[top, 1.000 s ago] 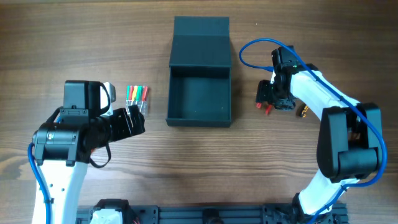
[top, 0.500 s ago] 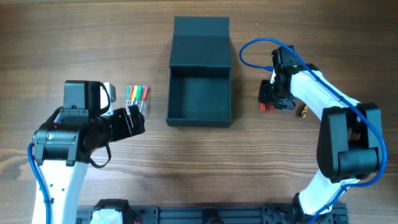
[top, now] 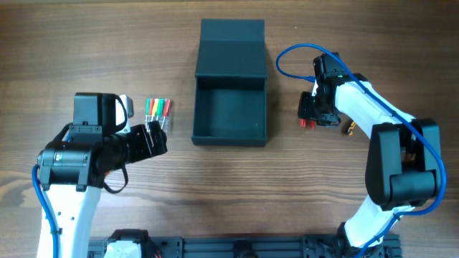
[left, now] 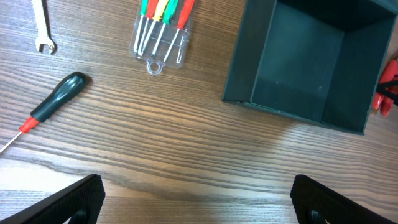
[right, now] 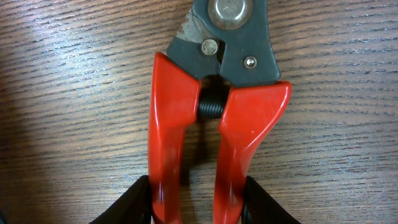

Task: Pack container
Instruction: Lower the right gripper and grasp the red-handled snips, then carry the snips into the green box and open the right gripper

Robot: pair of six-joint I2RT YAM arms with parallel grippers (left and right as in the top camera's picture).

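The container (top: 229, 109) sits mid-table with its lid (top: 232, 41) folded back flat on its far side, and I can see straight down to its floor.

My right gripper (top: 308, 118) is down on the table (top: 215, 193) to the right of the container, near its right wall but not touching it. On the right wrist camera its fingers (right: 132, 200) press in from both sides on the red handles of a pair of cutters (right: 214, 118), one pad against each handle. The jaws are partly closed and have hold of the cutters. The cutters lie flat on the wood, with a spring showing between the handles and the dark head pointing away from the gripper. A small dark-and-yellow thing (top: 351, 129) lies further right of the container, beyond that gripper (too small for me to name).

My left gripper (top: 154, 140) hangs left of the container, off its near-left corner. Its fingers are spread fully wide and hold nothing; the left wrist camera shows only wood between them. A clear case (left: 160, 34) of coloured-handled drivers lies near the container's left wall. A screwdriver (left: 55, 101) with a dark green handle lies further left, and a small wrench (left: 42, 25) lies further left again and farther back.
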